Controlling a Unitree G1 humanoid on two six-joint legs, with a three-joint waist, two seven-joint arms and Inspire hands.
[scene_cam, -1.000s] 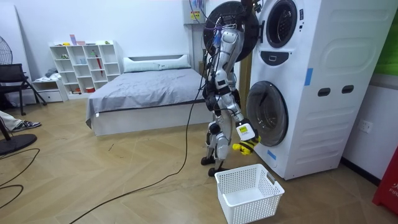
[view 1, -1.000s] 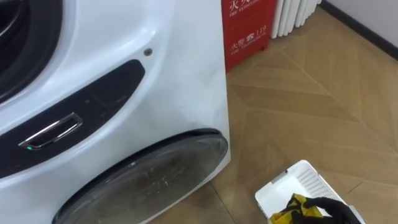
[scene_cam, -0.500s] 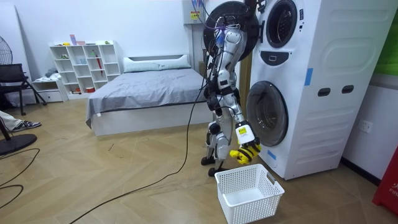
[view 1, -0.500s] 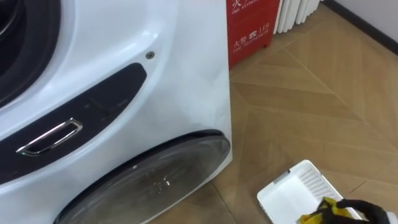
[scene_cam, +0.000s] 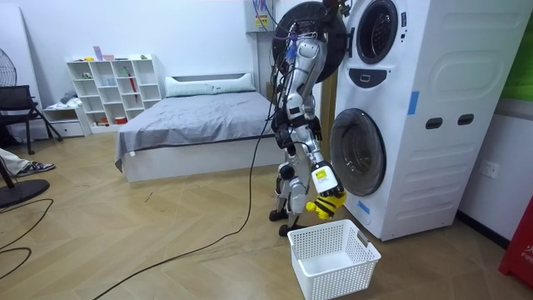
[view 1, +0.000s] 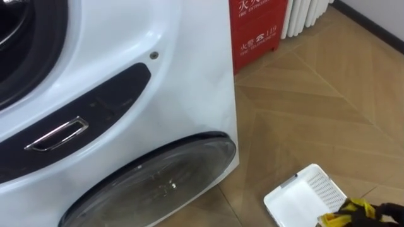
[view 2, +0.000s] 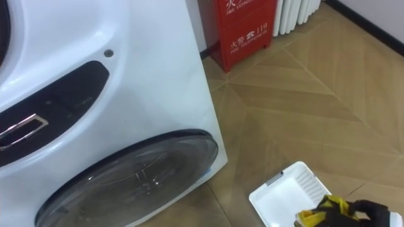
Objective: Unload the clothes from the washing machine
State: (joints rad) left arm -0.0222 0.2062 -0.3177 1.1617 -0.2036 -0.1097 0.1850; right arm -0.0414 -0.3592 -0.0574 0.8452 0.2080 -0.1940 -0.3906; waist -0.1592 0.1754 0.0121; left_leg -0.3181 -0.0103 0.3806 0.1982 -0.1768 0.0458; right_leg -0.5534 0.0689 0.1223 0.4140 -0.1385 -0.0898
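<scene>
1. We see the robot standing right up against the tall white stacked washing machine (scene_cam: 400,117). This keeps both drums within arm's reach.
2. The right robot hand (view 2: 372,211) hangs low at the near right, its dark fingers clamped on a crumpled yellow cloth (view 2: 320,213). We judge the firm grasp is there to keep the limp fabric from slipping out.
3. The cloth is therefore out of the drum, in the air just over the white perforated plastic laundry basket (view 2: 278,195).
4. The basket sits on the wooden herringbone floor (view 1: 328,107), just beside the machine's lower round glass door (view 1: 151,183). Placed there, it needs only a short swing of the arm to reach it.
5. The lower door appears closed, and in the room view the upper dark round door (scene_cam: 304,25) stands swung open.
6. We take the step in hand to be lowering and releasing the cloth. The hand sits near the basket's edge, so the cloth may catch on the rim.
</scene>
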